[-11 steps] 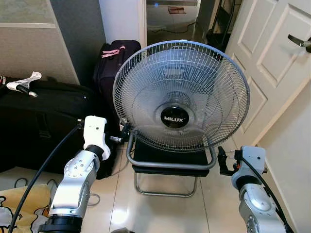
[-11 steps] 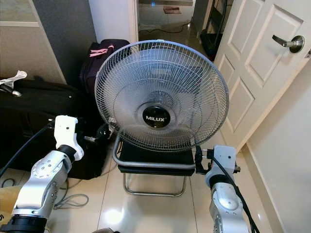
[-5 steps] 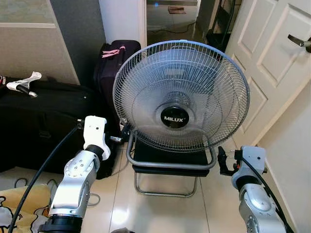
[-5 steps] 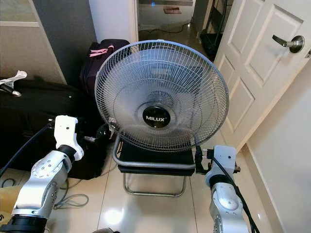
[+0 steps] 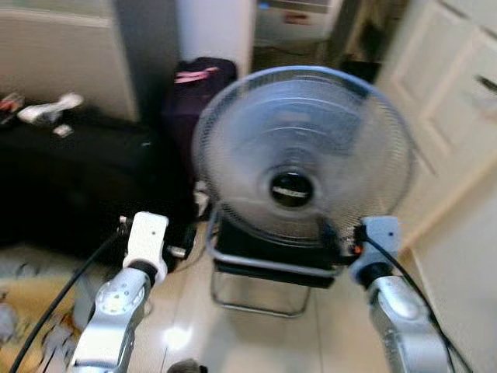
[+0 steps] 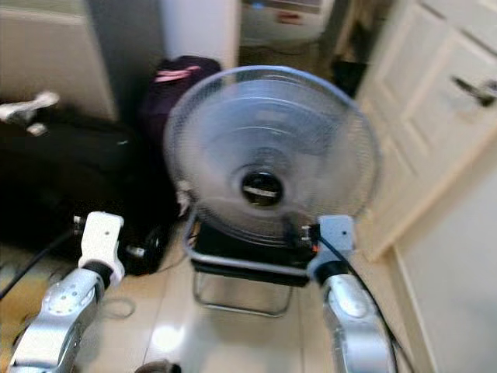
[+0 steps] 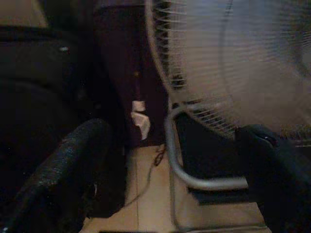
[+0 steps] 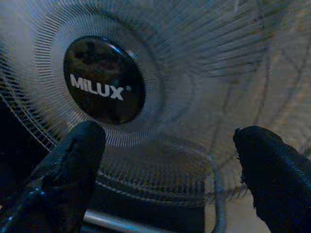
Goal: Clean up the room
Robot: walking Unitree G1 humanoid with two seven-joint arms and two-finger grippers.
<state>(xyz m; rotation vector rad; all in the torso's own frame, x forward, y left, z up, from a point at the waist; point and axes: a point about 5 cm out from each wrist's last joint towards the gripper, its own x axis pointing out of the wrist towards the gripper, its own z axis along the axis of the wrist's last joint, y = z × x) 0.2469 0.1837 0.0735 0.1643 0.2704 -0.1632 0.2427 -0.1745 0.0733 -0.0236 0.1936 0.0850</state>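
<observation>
A large grey fan [image 5: 301,155] with a black MILUX hub [image 8: 104,80] stands tilted on a tubular metal floor frame [image 5: 256,264] right in front of me. My right gripper [image 8: 170,133] is open, its two fingers spread wide just before the lower grille, below the hub; in the left eye view it [image 5: 334,233] sits against the fan's lower right. My left gripper [image 7: 172,133] is open too, low at the fan's left side, facing the frame's curved tube [image 7: 194,179]. Both eye views are blurred.
A black suitcase [image 5: 70,179] with small white items [image 5: 46,109] on top lies on the left, with a dark purple bag [image 5: 194,85] behind it. A white panelled door [image 5: 450,101] stands at the right. A doorway [image 5: 295,31] opens behind the fan. Yellow cloth [image 5: 31,311] lies on the floor at the lower left.
The whole view has shifted and blurred, so the camera has moved. My right arm has swung in from beside the frame to the fan's lower grille.
</observation>
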